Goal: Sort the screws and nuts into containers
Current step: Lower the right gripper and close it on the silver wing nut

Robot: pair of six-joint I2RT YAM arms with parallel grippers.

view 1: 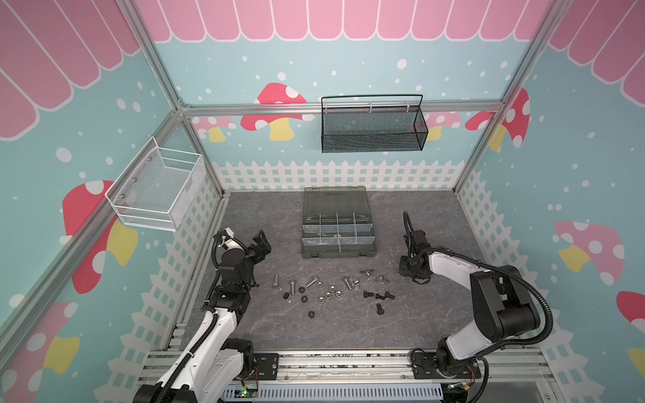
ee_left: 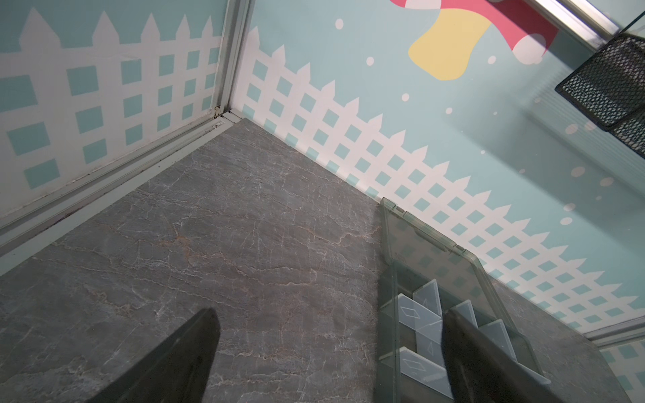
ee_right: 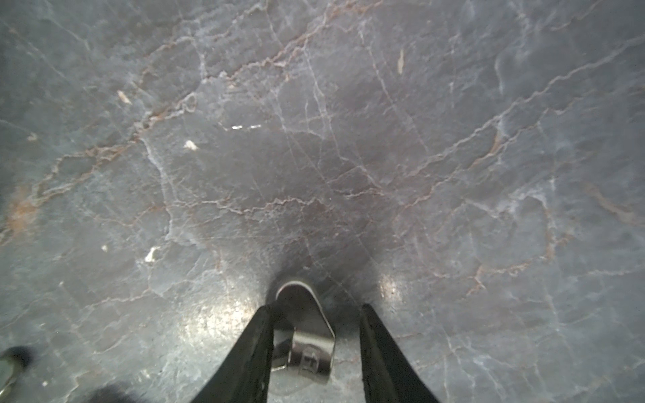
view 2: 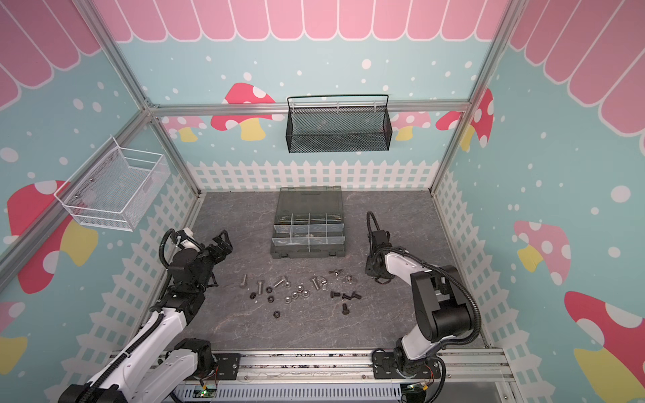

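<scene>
Silver screws [view 1: 292,286] and black screws [view 1: 379,308] lie scattered on the grey table in front of the organiser case [view 1: 338,254]. Silver nuts [view 1: 328,295], black nuts [view 1: 311,314] and wing nuts [view 1: 366,272] lie among them. The case's containers [view 1: 345,228] stand open under the raised lid. My right gripper [view 1: 406,276] points down at the table, right of the pile. In the right wrist view its jaws [ee_right: 316,307] straddle a silver wing nut [ee_right: 307,335]: one finger touches it, the other stands a little apart. My left gripper [view 1: 261,241] hovers open and empty left of the case.
A black mesh basket [view 1: 373,139] hangs on the back wall. A white wire basket [view 1: 157,195] hangs on the left wall. In the left wrist view, the case's corner [ee_left: 387,314] sits close beside one finger [ee_left: 467,349]. The cell's walls enclose the table.
</scene>
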